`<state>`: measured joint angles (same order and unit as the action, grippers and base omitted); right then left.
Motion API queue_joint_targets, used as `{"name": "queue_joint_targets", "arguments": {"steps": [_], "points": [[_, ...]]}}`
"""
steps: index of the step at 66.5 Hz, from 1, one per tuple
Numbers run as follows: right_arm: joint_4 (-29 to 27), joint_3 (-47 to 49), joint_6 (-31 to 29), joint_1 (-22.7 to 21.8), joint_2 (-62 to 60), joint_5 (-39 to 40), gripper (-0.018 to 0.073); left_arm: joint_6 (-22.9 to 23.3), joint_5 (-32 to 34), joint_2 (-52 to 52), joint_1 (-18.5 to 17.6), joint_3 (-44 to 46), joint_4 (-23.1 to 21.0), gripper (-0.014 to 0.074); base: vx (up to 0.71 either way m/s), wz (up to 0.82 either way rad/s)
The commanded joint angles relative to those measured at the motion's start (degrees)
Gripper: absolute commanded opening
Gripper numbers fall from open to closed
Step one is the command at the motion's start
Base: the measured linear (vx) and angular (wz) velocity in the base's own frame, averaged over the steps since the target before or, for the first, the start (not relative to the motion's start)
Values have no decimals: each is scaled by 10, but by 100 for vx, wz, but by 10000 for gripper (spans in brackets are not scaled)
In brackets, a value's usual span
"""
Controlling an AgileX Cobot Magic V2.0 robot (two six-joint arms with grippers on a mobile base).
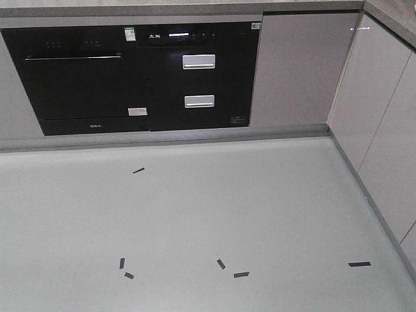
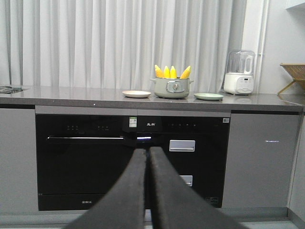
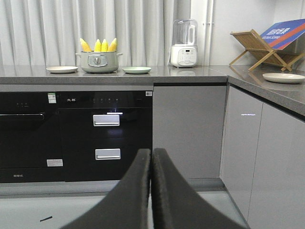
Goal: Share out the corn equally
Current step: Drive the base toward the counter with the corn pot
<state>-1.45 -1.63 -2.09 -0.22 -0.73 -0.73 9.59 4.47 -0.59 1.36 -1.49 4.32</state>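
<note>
- Closest to you, the left gripper [image 2: 148, 152] is showing its jaws clenched tip to tip with nothing between them, and it is pointing at the black appliance fronts.
- Your right gripper [image 3: 151, 151] is showing the same: jaws pressed together on nothing, pointing level at the cabinets.
- Black built-in appliances [image 2: 95, 162] are filling the cabinet run below the worktop [image 2: 71, 98]. They are facing both grippers, and the worktop is sitting above the jaws in both wrist views.
- Six black tape strips [image 1: 138, 170] are lying scattered on the grey floor.
- You are seeing the corn [image 2: 172, 71] standing upright, tips up, in a grey-green pot [image 2: 172, 88] at the middle of the worktop. Four cobs are showing above the rim.
- Two plates are flanking the pot, each just beside it and not touching: a cream plate [image 2: 137, 94] on its left in the view and a green plate [image 2: 208, 96] on its right.
- A third pale plate [image 3: 283, 77] is lying on the side worktop at the right, near a wooden rack [image 3: 257, 47] that is carrying a blue board [image 3: 286, 32].
- One white blender [image 2: 239, 74] with a clear jug is standing beyond the green plate.
- Pale curtains [image 2: 95, 43] are hanging behind the worktop.
</note>
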Motion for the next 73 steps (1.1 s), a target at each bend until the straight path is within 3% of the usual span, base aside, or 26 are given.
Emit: {"name": "queue_joint_targets", "arguments": {"steps": [1,73], "points": [[0,-4,-6,0,-2,43,-3,4,43,-10,-1,-9,-6,-6,0,0],[0,-4,-6,0,-2,43,-3,4,43,-10,-1,-9,-6,-6,2,0]]}}
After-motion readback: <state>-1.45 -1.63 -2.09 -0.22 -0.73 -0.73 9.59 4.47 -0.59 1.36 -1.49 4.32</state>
